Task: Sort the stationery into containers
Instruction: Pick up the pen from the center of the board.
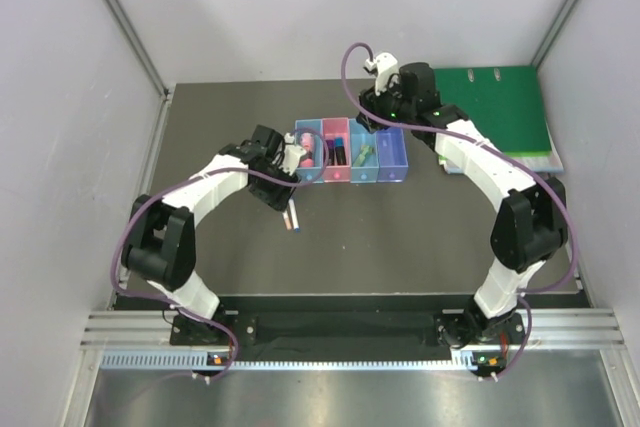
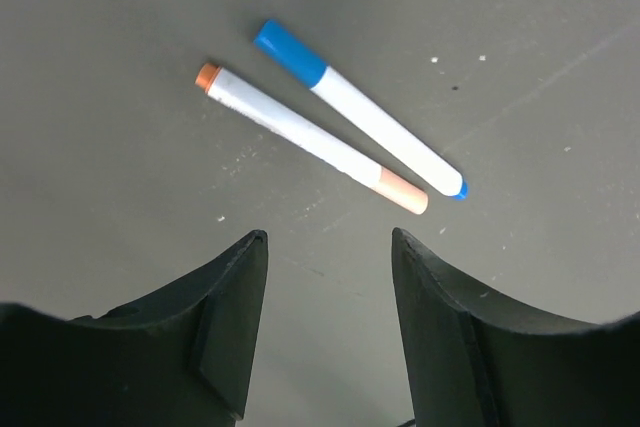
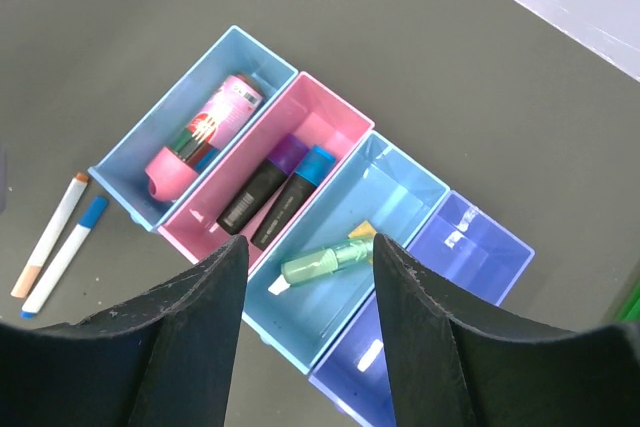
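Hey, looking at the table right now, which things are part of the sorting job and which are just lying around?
Job: orange-capped white pen, blue-capped white pen, thick pink item, purple-ended black marker, blue-ended black marker, mint green marker, tan eraser; light blue bin, pink bin, blue bin, violet-blue bin.
Lying about: green ring binder.

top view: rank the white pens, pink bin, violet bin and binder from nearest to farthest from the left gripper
1. white pens: on the table just in front of the left gripper, on its near side
2. pink bin: second in the row, to the gripper's right
3. violet bin: right end of the row
4. binder: far right corner
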You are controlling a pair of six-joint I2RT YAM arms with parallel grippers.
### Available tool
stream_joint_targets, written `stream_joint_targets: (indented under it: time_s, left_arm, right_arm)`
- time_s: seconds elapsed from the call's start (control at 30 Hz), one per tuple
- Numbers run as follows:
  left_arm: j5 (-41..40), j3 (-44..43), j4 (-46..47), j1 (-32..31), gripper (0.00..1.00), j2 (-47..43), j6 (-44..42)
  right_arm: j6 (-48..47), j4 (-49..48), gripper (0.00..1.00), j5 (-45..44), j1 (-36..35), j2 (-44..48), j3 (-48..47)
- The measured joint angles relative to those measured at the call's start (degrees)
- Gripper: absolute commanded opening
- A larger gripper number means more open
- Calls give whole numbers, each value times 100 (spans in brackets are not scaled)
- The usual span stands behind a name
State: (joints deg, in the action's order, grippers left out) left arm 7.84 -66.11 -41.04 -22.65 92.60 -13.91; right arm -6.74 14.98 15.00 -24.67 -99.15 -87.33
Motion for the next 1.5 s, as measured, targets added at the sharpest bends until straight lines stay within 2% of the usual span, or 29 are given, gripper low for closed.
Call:
stream_joint_targets:
  time_s: [0.27,0.57,0.97,1.5]
  left_arm:
    - [-170,-11,24,66,56,372,599]
    - [-323,-17,227,66,55,776,903]
    - [-321,-280,424,66,54,988,1073]
    - [-476,-146,597,66,50,1069,1128]
  right_arm:
    - [17,2,53,7,48,48,4]
    - [57,-17,53,28,109,92,37]
    - [96,-20,53,57,118,92,37]
    - [146,-42,53,103,122,105,142]
